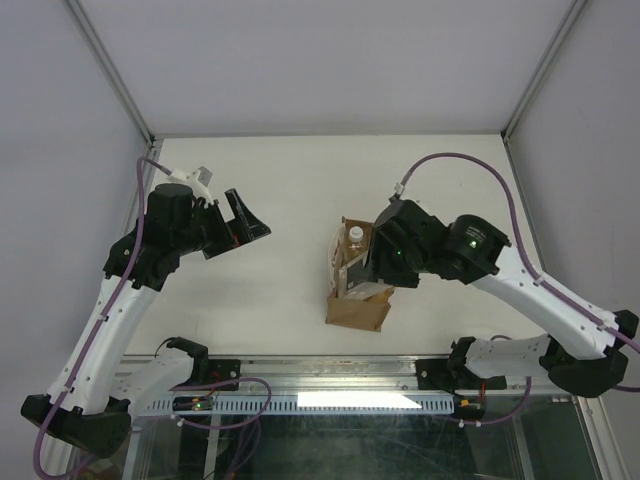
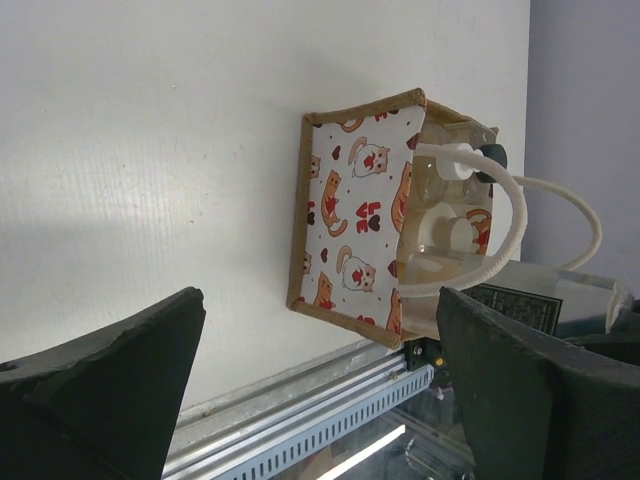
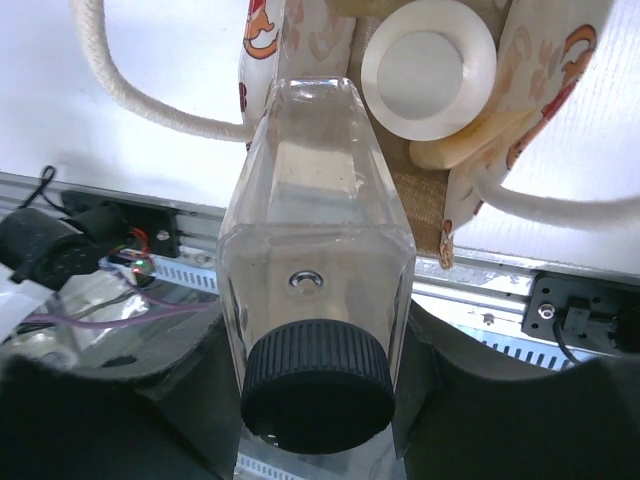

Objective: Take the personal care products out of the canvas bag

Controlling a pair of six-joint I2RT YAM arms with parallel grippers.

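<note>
The canvas bag (image 1: 356, 308) stands near the front middle of the table, tan outside with a cat print (image 2: 350, 215) and pale rope handles (image 2: 515, 215). My right gripper (image 1: 373, 270) hovers right over its open top, shut on a clear bottle (image 3: 315, 230) with a dark ribbed cap (image 3: 317, 385), held between both fingers above the bag. Below it in the bag sits a wide cream-capped bottle (image 3: 428, 68). A white-capped bottle (image 1: 353, 236) pokes out at the bag's far end. My left gripper (image 1: 243, 222) is open and empty, well left of the bag; its jaws stand wide apart in the left wrist view (image 2: 320, 400).
A metal rail (image 1: 330, 376) runs along the table's near edge just in front of the bag, also in the left wrist view (image 2: 300, 425). White enclosure walls and frame posts (image 1: 110, 75) bound the table at back and sides.
</note>
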